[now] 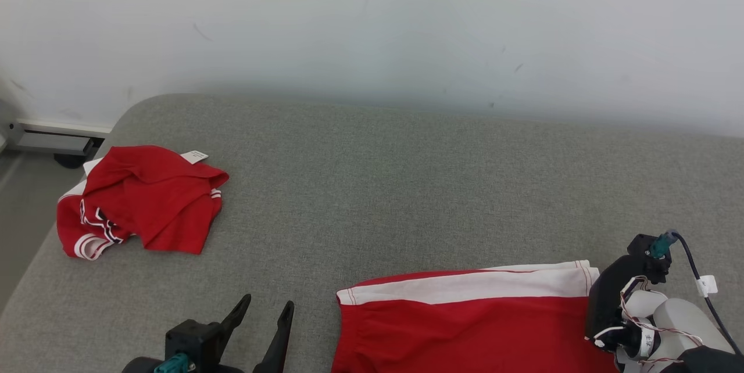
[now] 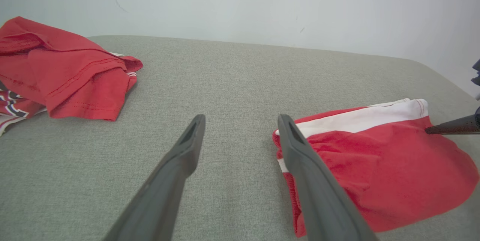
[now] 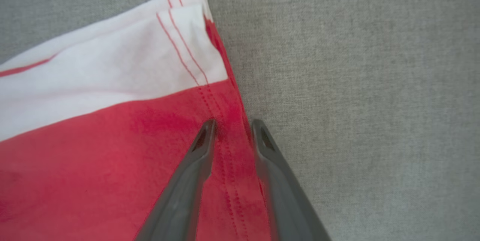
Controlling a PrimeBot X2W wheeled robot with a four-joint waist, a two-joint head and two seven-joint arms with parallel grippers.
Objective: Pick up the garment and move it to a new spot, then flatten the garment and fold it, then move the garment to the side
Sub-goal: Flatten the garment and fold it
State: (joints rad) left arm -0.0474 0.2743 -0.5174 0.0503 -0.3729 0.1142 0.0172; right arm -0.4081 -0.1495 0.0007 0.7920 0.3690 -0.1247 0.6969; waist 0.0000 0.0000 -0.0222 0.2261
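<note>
While a crumpled red cloth garment [image 1: 142, 201] sits at ten o'clock, the left gripper [image 1: 268, 301] at seven gapes wide, empty; red white-striped fabric shorts [image 1: 465, 326] lie at five, long axis nine-to-three, hem toward three, right gripper [image 3: 233, 122] narrowly parted astride it.

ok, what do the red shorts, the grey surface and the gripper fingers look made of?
Shorts: soft cotton-like knit, matte; it creases, and the hem shows double stitching.
Surface: woven upholstery-type cloth, matte; fine weave shows up close.
Fingers: dark grey, matte, probably moulded plastic or rubber; smooth with hollowed tips.
</note>
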